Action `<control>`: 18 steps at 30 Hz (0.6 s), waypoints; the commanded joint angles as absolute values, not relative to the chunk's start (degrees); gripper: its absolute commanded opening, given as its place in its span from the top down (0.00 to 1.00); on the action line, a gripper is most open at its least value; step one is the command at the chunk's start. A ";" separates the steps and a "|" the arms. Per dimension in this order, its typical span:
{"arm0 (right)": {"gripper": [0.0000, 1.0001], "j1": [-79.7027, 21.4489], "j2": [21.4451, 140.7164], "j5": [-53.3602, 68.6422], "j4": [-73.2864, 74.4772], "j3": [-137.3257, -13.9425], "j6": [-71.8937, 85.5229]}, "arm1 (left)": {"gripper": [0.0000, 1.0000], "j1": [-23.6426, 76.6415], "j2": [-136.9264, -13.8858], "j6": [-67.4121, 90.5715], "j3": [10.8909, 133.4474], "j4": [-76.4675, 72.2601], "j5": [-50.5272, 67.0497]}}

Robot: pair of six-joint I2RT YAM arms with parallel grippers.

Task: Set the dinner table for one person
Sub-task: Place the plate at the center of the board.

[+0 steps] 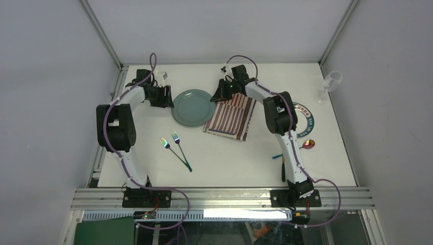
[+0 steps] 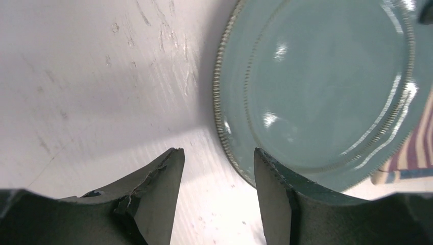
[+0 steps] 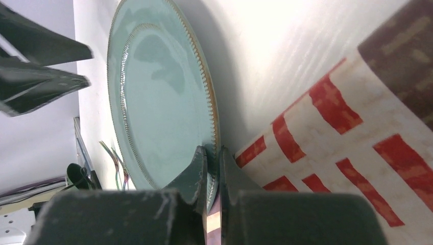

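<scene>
A round teal plate (image 1: 193, 107) lies flat on the white dinner table (image 1: 230, 158), at the back middle. My right gripper (image 1: 220, 94) is shut on the plate's right rim (image 3: 213, 127), its jaws pinching the beaded edge (image 3: 210, 150). A striped red, blue and white placemat (image 1: 231, 118) lies just right of the plate, and its edge curls up beside my right fingers (image 3: 347, 138). My left gripper (image 1: 166, 97) stands open at the plate's left edge (image 2: 217, 153). Bare table and a bit of the plate's rim show between its fingers, and the right finger overlaps the plate rim (image 2: 240, 153).
Two iridescent forks (image 1: 176, 148) lie crossed on the table in front of the plate. A clear stemmed glass (image 1: 332, 81) stands at the back right corner. A dark ring-shaped coaster (image 1: 308, 120) and a shiny spoon (image 1: 308, 144) lie right of my right arm.
</scene>
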State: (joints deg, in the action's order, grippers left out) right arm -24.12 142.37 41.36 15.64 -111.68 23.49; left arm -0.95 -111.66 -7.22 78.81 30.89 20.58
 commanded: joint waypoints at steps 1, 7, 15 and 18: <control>1.00 -27.58 144.24 39.93 22.75 -117.20 15.49 | 0.45 -0.43 -101.09 -7.28 79.12 31.67 23.18; 1.00 -32.72 145.37 36.87 26.63 -119.70 12.98 | 0.40 1.43 -92.40 -6.64 78.83 34.08 26.01; 1.00 -36.88 147.95 37.01 26.83 -122.78 13.95 | 0.38 2.64 -87.73 -6.54 77.08 34.97 25.74; 1.00 -38.27 149.58 36.78 28.76 -126.04 13.72 | 0.38 2.68 -87.50 -6.67 76.32 35.09 25.61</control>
State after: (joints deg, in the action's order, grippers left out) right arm -36.91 146.91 40.51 25.54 -122.02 17.98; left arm 2.63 -89.14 -6.87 77.67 34.74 24.69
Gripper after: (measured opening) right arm 0.045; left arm 0.621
